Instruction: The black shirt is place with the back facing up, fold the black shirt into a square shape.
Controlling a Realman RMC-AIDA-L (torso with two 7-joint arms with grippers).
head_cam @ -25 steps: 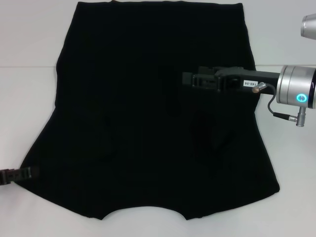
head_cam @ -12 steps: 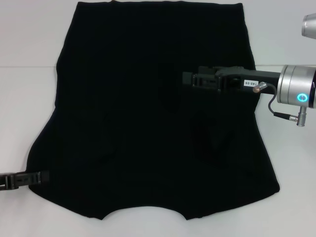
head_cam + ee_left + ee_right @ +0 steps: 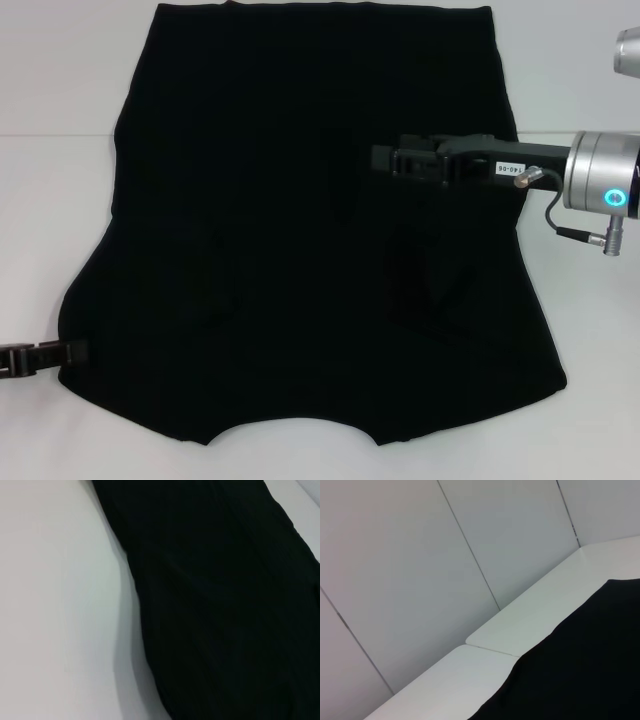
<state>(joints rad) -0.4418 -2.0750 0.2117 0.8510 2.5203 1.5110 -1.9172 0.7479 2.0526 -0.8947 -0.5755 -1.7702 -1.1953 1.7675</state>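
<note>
The black shirt (image 3: 280, 200) lies spread flat on the white table (image 3: 60, 200), plain side up, no lettering showing. Its curved neckline is at the near edge. My right gripper (image 3: 380, 158) reaches in from the right and sits over the shirt's right middle; black on black hides its fingers. My left gripper (image 3: 80, 351) is low at the near left, its tip at the shirt's left edge. The left wrist view shows the shirt's edge (image 3: 225, 605) on the table (image 3: 50, 605). The right wrist view shows a corner of the shirt (image 3: 580, 670).
The shirt covers most of the table; bare white strips remain on the left and right (image 3: 580, 330). Grey wall panels (image 3: 420, 580) stand behind the table's far edge (image 3: 530, 620).
My left gripper slid in toward the shirt's left edge, then drew back slightly. The shirt's lower left edge shifted a little. The right arm has barely moved.
</note>
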